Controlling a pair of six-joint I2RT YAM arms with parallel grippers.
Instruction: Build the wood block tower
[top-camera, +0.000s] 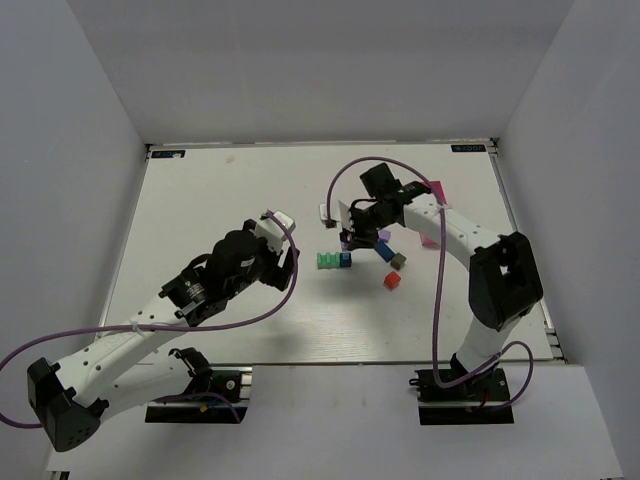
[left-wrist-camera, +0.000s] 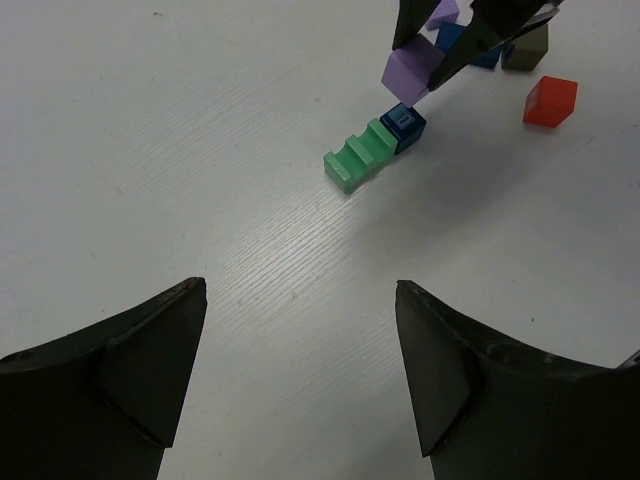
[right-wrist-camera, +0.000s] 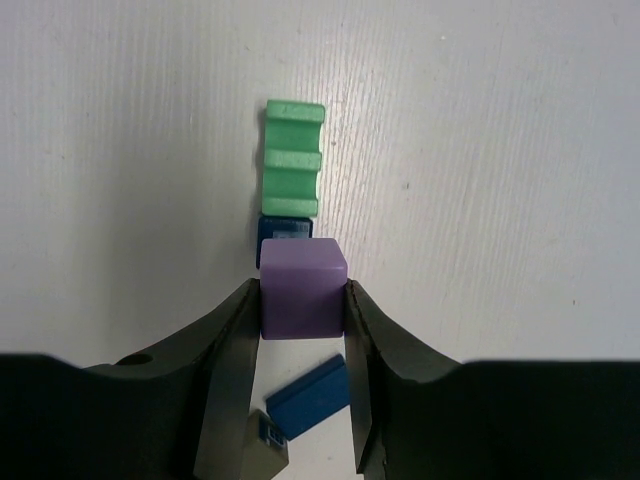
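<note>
Hanging over the white table's (top-camera: 220, 190) left half, the left gripper (left-wrist-camera: 300, 290) stands wide open and empty, its black fingers (left-wrist-camera: 130, 370) cut off by the wrist view's bottom edge. Far right, a pink rectangular box (top-camera: 437, 188) is mostly hidden behind the right arm. Near the table's middle lies a green ridged wooden block (left-wrist-camera: 358, 155), with a small dark-blue cube (left-wrist-camera: 404, 125) touching its right end. The right gripper (right-wrist-camera: 303, 300) clamps a purple wooden cube (left-wrist-camera: 408, 72) just above that cube; contact is unclear. Rightward, a flat blue block (right-wrist-camera: 308, 395), a grey-brown cube (top-camera: 398, 260) and a red cube (left-wrist-camera: 550, 100) lie apart.
</note>
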